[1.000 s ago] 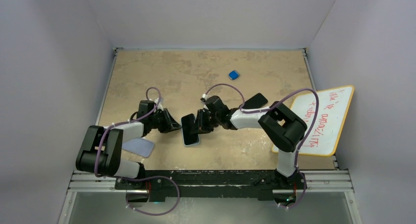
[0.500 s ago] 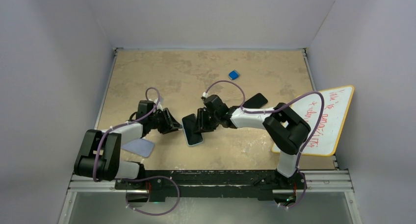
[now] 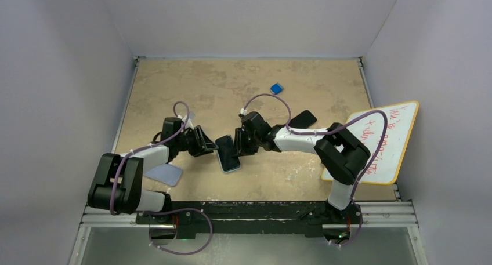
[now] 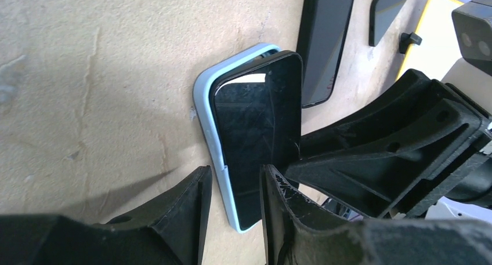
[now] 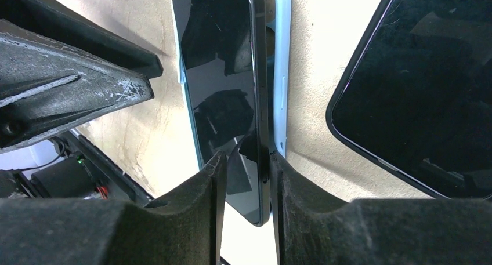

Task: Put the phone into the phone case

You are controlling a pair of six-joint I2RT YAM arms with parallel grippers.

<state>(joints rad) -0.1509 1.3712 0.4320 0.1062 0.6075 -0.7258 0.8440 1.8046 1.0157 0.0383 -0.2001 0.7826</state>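
On the bench point(image 3: 174, 85), between the two arms, the phone point(image 3: 226, 151) lies over the pale-blue case point(image 3: 233, 167). Its long axis runs far to near, with the near end swung slightly right. The left pincer point(image 3: 204, 145) comes at it from the left and the right pincer point(image 3: 239, 144) from the right. This is probably so that one steadies the case while the other seats the phone.

From the left wrist, the phone point(image 4: 258, 131) sits askew in the case point(image 4: 203, 108). Its left long side seems tucked inside the rim, while the right side overhangs. The left pincer point(image 4: 232, 210) has its fingers a little apart, astride the case's near left rim. Whether they press on it I cannot tell.

From the right wrist, the right pincer point(image 5: 243, 172) has its fingers astride the phone's right long edge. The phone lies nearly flat over the case point(image 5: 283, 73), slightly askew to the rim. A dark slab point(image 5: 418, 91) lies just beside the case.
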